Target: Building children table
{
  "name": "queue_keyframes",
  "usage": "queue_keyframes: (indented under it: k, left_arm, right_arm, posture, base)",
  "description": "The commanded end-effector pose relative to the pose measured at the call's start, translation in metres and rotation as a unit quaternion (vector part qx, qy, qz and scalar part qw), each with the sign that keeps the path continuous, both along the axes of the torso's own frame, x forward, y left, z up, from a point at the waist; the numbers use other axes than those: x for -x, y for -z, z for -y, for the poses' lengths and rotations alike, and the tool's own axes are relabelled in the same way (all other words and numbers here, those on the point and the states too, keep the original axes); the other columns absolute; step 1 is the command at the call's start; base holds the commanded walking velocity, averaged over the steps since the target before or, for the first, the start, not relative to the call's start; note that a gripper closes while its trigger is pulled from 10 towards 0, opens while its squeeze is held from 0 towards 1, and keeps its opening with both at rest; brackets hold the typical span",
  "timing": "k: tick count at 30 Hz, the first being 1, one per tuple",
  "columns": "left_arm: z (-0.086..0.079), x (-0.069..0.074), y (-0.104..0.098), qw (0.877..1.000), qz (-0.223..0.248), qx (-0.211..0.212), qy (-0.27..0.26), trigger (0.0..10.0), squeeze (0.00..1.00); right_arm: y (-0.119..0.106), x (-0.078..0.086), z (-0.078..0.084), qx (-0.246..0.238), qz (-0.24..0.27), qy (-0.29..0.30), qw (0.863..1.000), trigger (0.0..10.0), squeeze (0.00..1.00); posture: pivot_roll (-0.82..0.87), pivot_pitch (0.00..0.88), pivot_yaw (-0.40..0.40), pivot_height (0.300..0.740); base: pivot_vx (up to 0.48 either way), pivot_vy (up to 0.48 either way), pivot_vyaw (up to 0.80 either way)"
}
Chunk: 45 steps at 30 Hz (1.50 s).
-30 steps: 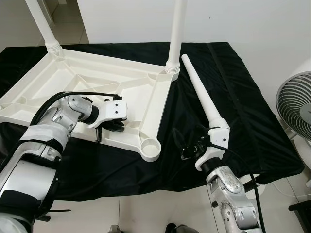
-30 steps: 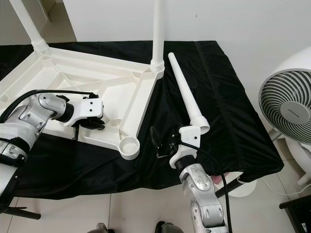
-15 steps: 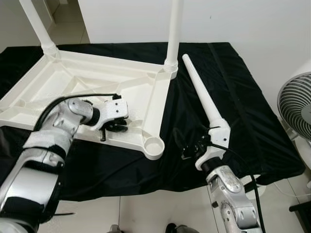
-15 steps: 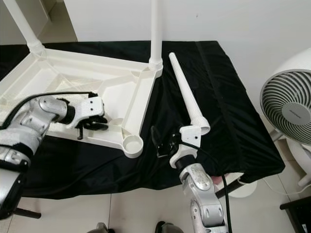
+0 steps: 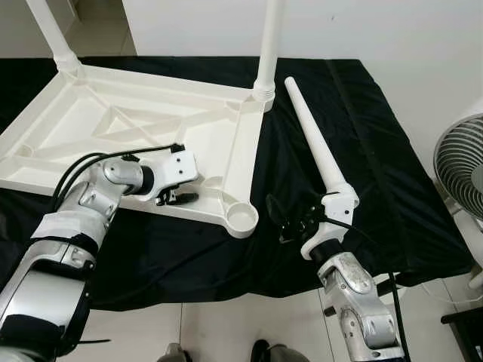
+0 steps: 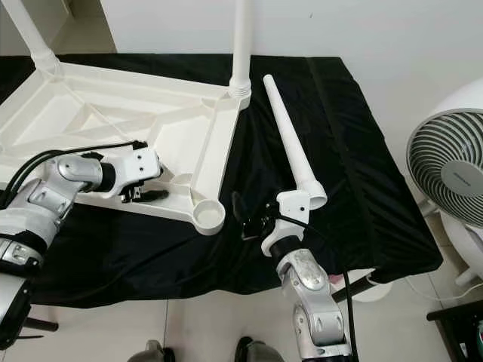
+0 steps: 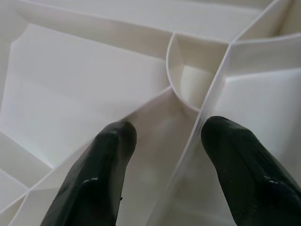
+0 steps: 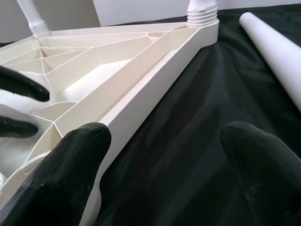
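Loose leg [image 5: 315, 143] on bench [image 5: 377, 151] beside upturned tabletop [image 5: 143, 128]: light, stiff, slick plastic, best held near thick end; left tool [image 5: 175, 197] parted astride rib, right tool [image 5: 290, 226] parted, empty.

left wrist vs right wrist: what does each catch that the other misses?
Left wrist alone: a close look down into the upturned tabletop's inner ribs and a curved pocket wall, the left gripper with jaws open astride a rib.
Right wrist alone: the black cloth, the loose table leg lying on it, two fitted legs' threaded bases, and the right gripper with jaws open over the cloth.
Both: the white tabletop underside.
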<state>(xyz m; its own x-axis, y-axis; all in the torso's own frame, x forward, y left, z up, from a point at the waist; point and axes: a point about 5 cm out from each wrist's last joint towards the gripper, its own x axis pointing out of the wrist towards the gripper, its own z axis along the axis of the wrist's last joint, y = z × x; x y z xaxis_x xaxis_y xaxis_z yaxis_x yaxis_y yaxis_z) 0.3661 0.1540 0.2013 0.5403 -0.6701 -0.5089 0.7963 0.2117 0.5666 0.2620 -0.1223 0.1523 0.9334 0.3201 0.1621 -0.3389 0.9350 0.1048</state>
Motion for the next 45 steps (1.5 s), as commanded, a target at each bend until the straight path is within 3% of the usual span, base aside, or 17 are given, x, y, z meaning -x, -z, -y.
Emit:
queue_keyframes:
  k: [1, 2, 5, 8, 9, 11, 14, 18, 20, 22, 23, 24, 30, 39, 40, 41, 45]
  left_arm:
    - [0.008, 0.002, -0.013, 0.999, 0.009, 0.044, 0.017, 10.0, 0.00]
    - [0.009, 0.002, -0.015, 0.998, 0.006, 0.066, 0.015, 10.0, 0.00]
    - [0.011, 0.002, -0.016, 0.997, 0.006, 0.081, 0.010, 10.0, 0.00]
    - [0.014, 0.004, -0.023, 0.986, 0.007, 0.166, -0.011, 10.0, 0.00]
    - [0.014, 0.004, -0.023, 0.986, 0.007, 0.166, -0.011, 10.0, 0.00]
    - [0.013, 0.002, -0.029, 0.978, 0.015, 0.207, -0.036, 10.0, 0.00]
    - [0.012, 0.000, -0.031, 0.972, 0.018, 0.227, -0.055, 10.0, 0.00]
    - [0.010, -0.004, -0.033, 0.954, 0.025, 0.277, -0.114, 10.0, 0.00]
    - [0.010, -0.004, -0.033, 0.954, 0.025, 0.277, -0.114, 10.0, 0.00]
    - [0.009, -0.006, -0.029, 0.938, 0.024, 0.306, -0.158, 10.0, 0.00]
    - [0.009, -0.006, -0.029, 0.938, 0.024, 0.306, -0.158, 10.0, 0.00]
    - [0.009, -0.006, -0.025, 0.930, 0.024, 0.319, -0.181, 10.0, 0.00]
    - [0.014, 0.001, -0.016, 0.916, 0.020, 0.340, -0.213, 10.0, 0.00]
    - [0.025, 0.012, -0.007, 0.917, 0.003, 0.339, -0.212, 10.0, 0.00]
    - [0.027, 0.013, -0.007, 0.918, 0.006, 0.335, -0.211, 10.0, 0.00]
    - [0.028, 0.014, -0.007, 0.919, 0.008, 0.332, -0.212, 10.0, 0.00]
    - [0.031, 0.015, -0.007, 0.921, 0.011, 0.330, -0.209, 10.0, 0.00]
  right_arm:
    - [0.001, -0.002, 0.002, 0.002, 0.000, 0.001, 1.000, 10.0, 0.00]
    - [-0.001, -0.003, 0.002, 0.003, 0.004, 0.003, 1.000, 10.0, 0.00]
    - [-0.002, -0.005, 0.003, 0.003, 0.006, 0.004, 1.000, 10.0, 0.00]
    - [-0.013, -0.016, 0.010, 0.005, 0.027, 0.020, 0.999, 10.0, 0.00]
    - [-0.013, -0.016, 0.010, 0.005, 0.027, 0.020, 0.999, 10.0, 0.00]
    - [-0.019, -0.023, 0.015, 0.010, 0.040, 0.034, 0.999, 10.0, 0.00]
    - [-0.023, -0.027, 0.017, 0.010, 0.047, 0.044, 0.998, 10.0, 0.00]
    - [-0.033, -0.042, 0.030, 0.016, 0.058, 0.097, 0.993, 10.0, 0.00]
    - [-0.033, -0.042, 0.030, 0.016, 0.058, 0.097, 0.993, 10.0, 0.00]
    - [-0.036, -0.050, 0.042, 0.025, 0.053, 0.142, 0.988, 10.0, 0.00]
    - [-0.036, -0.050, 0.042, 0.025, 0.053, 0.142, 0.988, 10.0, 0.00]
    - [-0.037, -0.054, 0.051, 0.019, 0.049, 0.170, 0.984, 10.0, 1.00]
    - [-0.033, -0.056, 0.068, 0.024, 0.040, 0.220, 0.974, 10.0, 1.00]
    - [-0.021, -0.053, 0.076, 0.034, 0.016, 0.237, 0.971, 10.0, 1.00]
    - [-0.019, -0.052, 0.076, 0.032, 0.010, 0.229, 0.973, 10.0, 0.08]
    - [-0.015, -0.052, 0.074, 0.030, 0.002, 0.217, 0.976, 10.0, 0.00]
    - [-0.007, -0.051, 0.072, 0.030, -0.012, 0.204, 0.978, 10.0, 0.00]
  posture:
    - [0.08, 0.146, -0.022, 0.740]
    - [0.07, 0.144, -0.025, 0.740]
    - [0.07, 0.144, -0.025, 0.740]
    - [0.07, 0.134, -0.035, 0.740]
    - [0.07, 0.134, -0.035, 0.740]
    - [0.07, 0.130, -0.039, 0.740]
    - [0.07, 0.127, -0.039, 0.740]
    - [0.08, 0.115, -0.041, 0.740]
    - [0.08, 0.115, -0.041, 0.740]
    - [0.09, 0.108, -0.043, 0.740]
    - [0.09, 0.108, -0.043, 0.740]
    - [0.09, 0.104, -0.047, 0.740]
    - [0.10, 0.097, -0.053, 0.740]
    - [0.10, 0.102, -0.054, 0.740]
    - [0.10, 0.105, -0.054, 0.740]
    - [0.10, 0.109, -0.052, 0.740]
    - [0.10, 0.114, -0.051, 0.740]
  base:
    - [0.000, 0.000, 0.00]
    - [0.000, 0.000, 0.00]
    - [0.000, 0.000, 0.00]
    - [0.000, 0.000, 0.00]
    - [0.000, 0.000, 0.00]
    - [0.000, 0.000, 0.00]
    - [0.000, 0.000, 0.00]
    - [0.000, 0.000, 0.00]
    - [0.000, 0.000, 0.00]
    - [0.000, 0.000, 0.00]
    - [0.000, 0.000, 0.00]
    - [0.000, 0.000, 0.00]
    - [0.000, 0.000, 0.00]
    - [0.000, 0.000, 0.00]
    - [0.000, 0.000, 0.00]
    - [0.000, 0.000, 0.00]
    - [0.000, 0.000, 0.00]
